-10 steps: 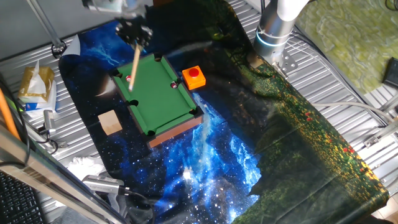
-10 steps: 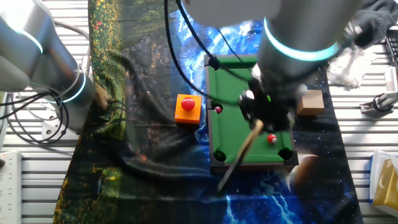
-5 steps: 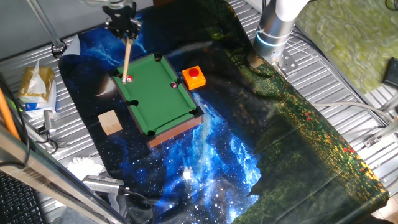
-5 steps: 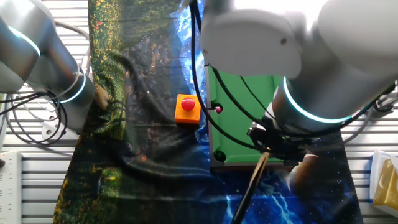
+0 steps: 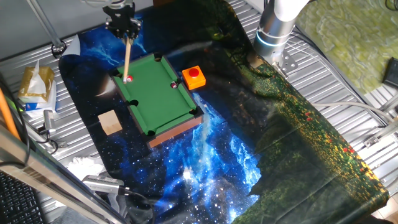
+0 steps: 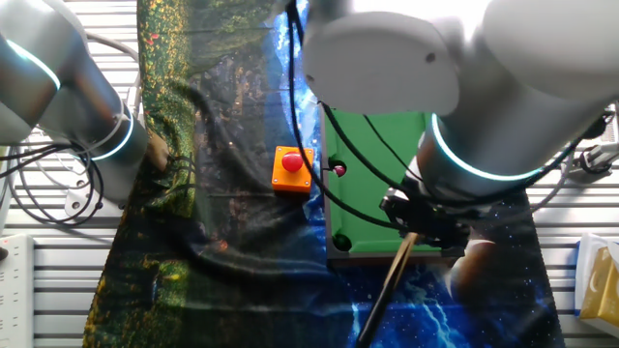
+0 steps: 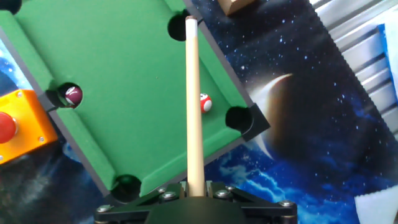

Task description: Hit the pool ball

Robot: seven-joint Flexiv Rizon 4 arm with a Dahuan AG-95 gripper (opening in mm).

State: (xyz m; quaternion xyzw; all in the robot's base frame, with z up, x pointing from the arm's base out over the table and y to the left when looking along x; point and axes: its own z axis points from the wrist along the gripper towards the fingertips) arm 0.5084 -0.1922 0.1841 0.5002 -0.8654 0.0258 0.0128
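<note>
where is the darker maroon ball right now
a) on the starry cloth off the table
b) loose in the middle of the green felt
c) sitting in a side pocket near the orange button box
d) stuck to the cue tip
c: in the hand view the maroon ball sits in the side pocket of the mini pool table, on the side nearest the orange button box, while the bright-red pool ball lies on the felt beside the cue.

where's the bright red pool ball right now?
In the hand view, the pool ball sits on the green felt of the miniature pool table, just right of the cue stick, near the corner pocket.
</note>
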